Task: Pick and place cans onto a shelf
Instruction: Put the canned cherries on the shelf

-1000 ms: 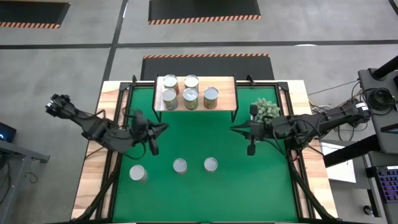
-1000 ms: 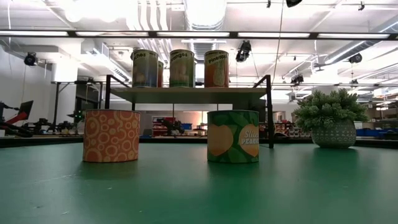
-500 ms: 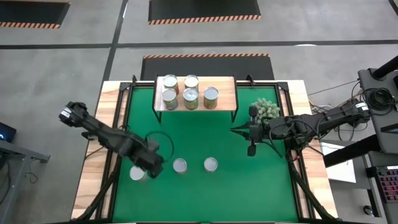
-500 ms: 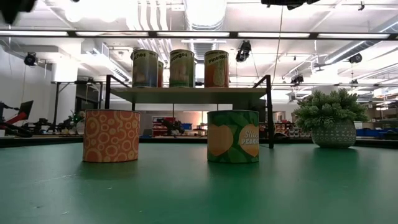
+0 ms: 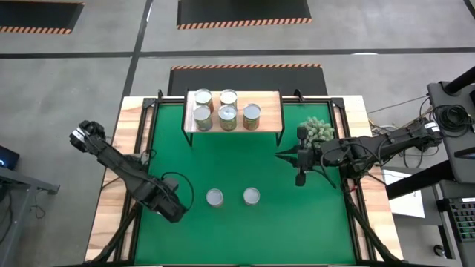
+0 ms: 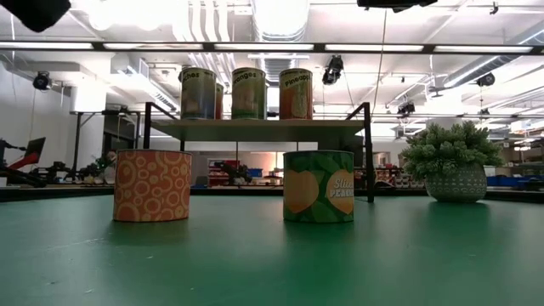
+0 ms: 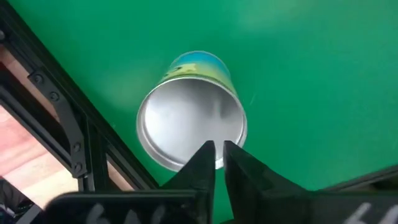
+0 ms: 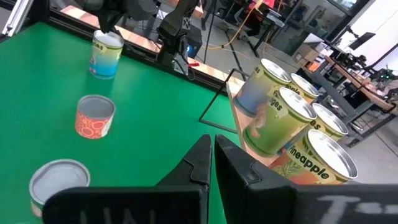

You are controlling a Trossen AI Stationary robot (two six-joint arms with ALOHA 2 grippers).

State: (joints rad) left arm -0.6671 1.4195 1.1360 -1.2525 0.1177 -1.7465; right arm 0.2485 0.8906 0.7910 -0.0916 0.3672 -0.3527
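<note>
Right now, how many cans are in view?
8. Five cans stand on the shelf; two sit mid-mat; one sits by its left edge under the left end effector, hidden from the high view.

Bright, even overhead light; glare from ceiling strip lights [image 6: 280,17], sharp shelf cans [image 8: 273,112] in right wrist view.

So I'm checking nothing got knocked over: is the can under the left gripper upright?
Upright. The left wrist view shows the can with its round silver top facing up, below the shut left gripper.
</note>
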